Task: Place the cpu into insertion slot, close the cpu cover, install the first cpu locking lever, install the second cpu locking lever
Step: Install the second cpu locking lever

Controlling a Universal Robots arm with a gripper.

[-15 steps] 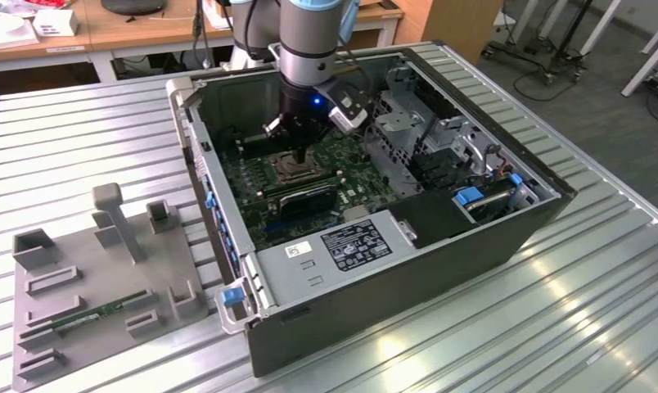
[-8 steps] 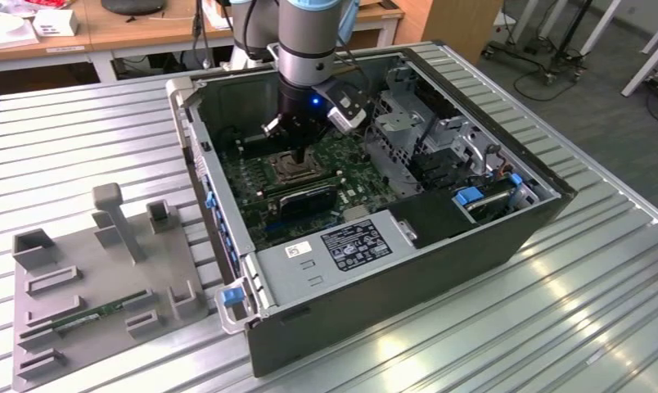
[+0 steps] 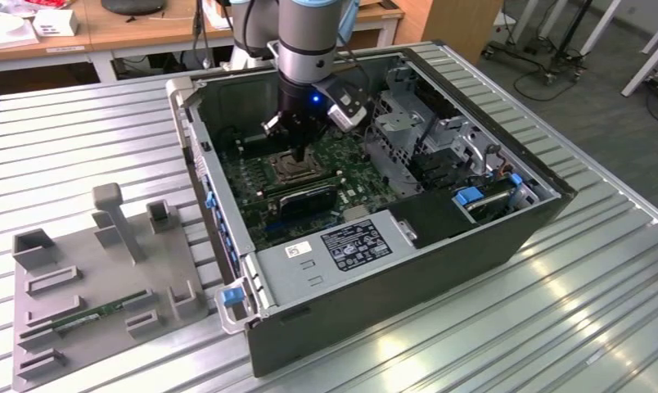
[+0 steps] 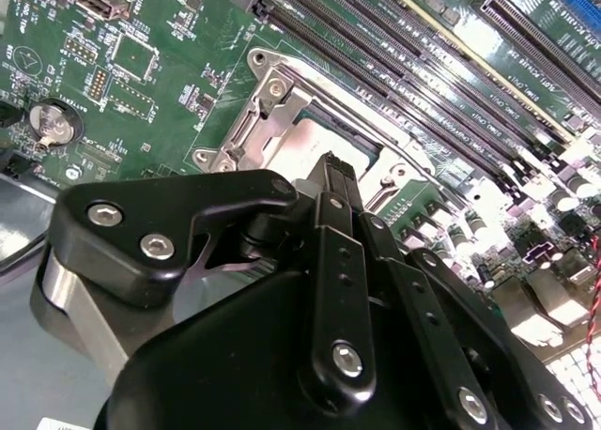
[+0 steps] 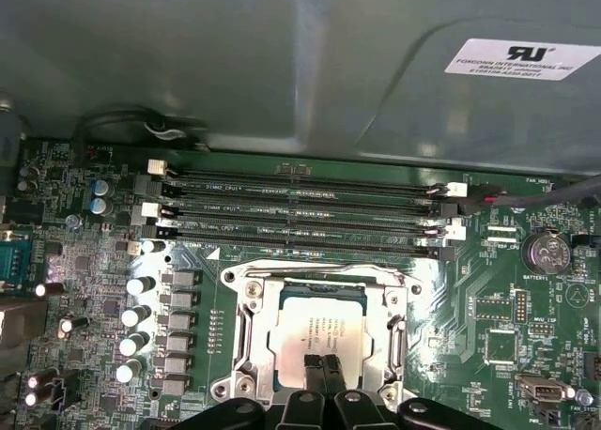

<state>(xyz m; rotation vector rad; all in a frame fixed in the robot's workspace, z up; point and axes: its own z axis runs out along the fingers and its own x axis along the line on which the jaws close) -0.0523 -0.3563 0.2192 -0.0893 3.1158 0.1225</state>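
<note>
Looking at where this stands: the cpu (image 5: pixel 322 331) is already sitting in the insertion slot (image 5: pixel 246 334), lower middle of the first wrist view, pale metal top showing through the window of the cpu cover (image 5: pixel 324 276). As far as I can judge, the silver frame lies flat around the chip, so the first two steps look done. In the exterior view the socket sits upper middle of the frame, inside the open computer case (image 3: pixel 416 246), on the green motherboard (image 3: pixel 351 155).

The gripper (image 5: pixel 322 362) is right over the near edge of the chip, fingertips pressed together with nothing between them, as the first wrist view shows it. In the second wrist view the black fingers (image 4: pixel 336 181) reach down at the socket's edge, center of the frame. Whether the tips touch the cover or hover just above it, I can't tell.

What's left, as I read it, is the levers. I can't make out clearly whether either locking lever is latched, so I'd count both as open items. The memory slots (image 5: pixel 310 209) above the socket have no part in this.
</note>
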